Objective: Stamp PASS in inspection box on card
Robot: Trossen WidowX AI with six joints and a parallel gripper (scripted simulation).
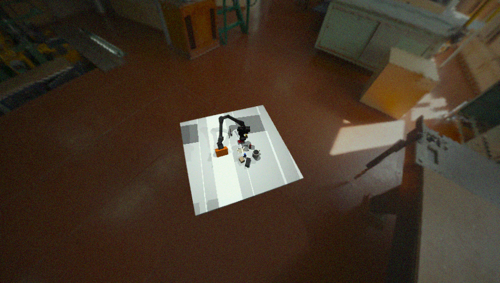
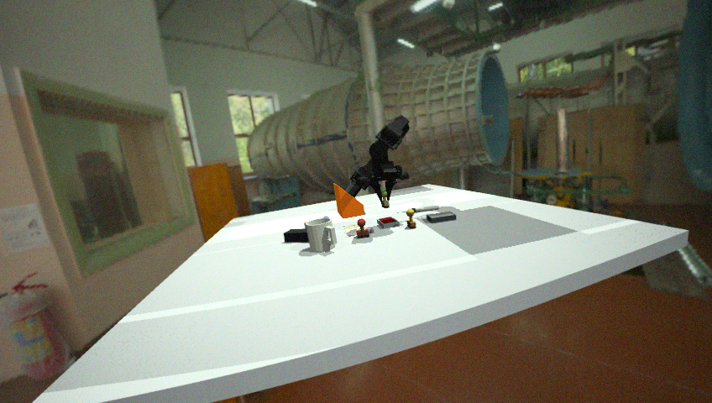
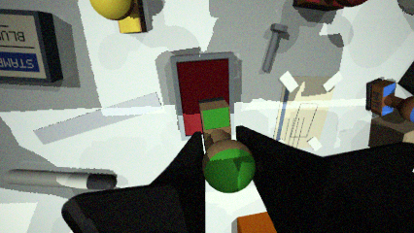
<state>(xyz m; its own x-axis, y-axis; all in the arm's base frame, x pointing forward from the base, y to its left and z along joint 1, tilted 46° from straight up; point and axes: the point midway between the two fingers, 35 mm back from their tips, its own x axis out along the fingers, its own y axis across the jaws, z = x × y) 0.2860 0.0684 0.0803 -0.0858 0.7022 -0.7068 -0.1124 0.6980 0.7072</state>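
Going left to right in the wrist view: a yellow-knobbed stamp (image 3: 119,12) sits far left on the counter (image 3: 146,155), then the red ink pad (image 3: 203,80), then the card (image 3: 296,118) just right of the pad. The tool (image 3: 220,146) is clamped on the green-knobbed PASS stamp (image 3: 227,165), so the stamp sits right between its two black fingers. From the exterior view the stamp hangs in the air above the pad, not touching it.

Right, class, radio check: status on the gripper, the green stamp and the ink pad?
Gripper shut on green stamp. Stamp lifted above ink pad, not touching. Card just right of pad, no print visible. Path across looks free.
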